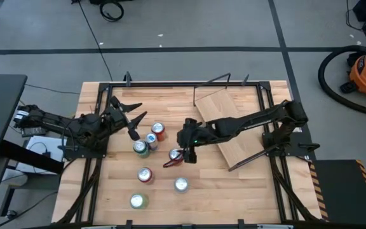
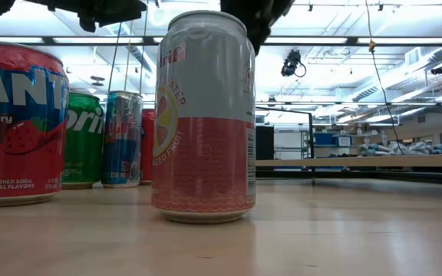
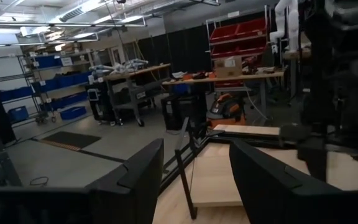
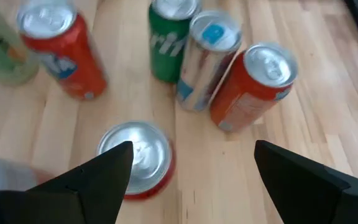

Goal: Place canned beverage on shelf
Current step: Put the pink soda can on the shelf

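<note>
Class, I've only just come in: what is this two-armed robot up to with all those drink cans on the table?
The right tool hangs open just above a red can standing near the middle of the table, its fingers still above the can's top and not yet gripping it. Six more cans stand around it. The shelf, a light-wood board behind the right arm, carries no can. The left tool waits open over the table's left side, near a cluster of three cans.

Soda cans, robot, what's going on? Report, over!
Right pincer open, hovering over a red can. Left pincer open, waiting beside the can cluster. Shelf holds no can. Nothing in the way.
</note>
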Controlling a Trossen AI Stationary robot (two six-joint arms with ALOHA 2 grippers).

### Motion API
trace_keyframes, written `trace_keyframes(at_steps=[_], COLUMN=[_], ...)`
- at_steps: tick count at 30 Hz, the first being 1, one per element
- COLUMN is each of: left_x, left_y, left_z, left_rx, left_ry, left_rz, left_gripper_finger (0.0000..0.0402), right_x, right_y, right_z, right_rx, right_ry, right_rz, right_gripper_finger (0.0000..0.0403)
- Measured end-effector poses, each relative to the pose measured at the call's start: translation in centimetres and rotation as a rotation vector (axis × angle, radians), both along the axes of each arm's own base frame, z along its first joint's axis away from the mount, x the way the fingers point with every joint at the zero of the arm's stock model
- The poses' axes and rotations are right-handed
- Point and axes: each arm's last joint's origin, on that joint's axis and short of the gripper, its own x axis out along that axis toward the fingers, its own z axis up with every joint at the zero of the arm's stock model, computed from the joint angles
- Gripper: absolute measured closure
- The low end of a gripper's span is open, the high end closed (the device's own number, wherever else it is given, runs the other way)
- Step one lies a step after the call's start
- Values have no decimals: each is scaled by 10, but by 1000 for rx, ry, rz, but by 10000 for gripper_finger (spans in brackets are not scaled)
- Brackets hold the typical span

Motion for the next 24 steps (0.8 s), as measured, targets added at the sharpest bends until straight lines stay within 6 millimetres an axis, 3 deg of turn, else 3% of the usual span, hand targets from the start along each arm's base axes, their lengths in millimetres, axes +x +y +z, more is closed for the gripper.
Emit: trace_keyframes(at_steps=[7, 12, 24], left_x=[2, 2, 3], left_y=[0, 0, 1], left_z=[-2, -4, -9], left_rx=[1, -18, -122], left_ry=[19, 21, 8], left_rz=[-3, -1, -6], left_gripper_finger=[207, 207, 207], right_x=[9, 10, 17], right_y=[14, 17, 28], right_z=[8, 1, 12], right_rx=[-15, -33, -104], right_ry=[35, 106, 21], right_rz=[179, 256, 337], right_gripper_finger=[34, 13, 4])
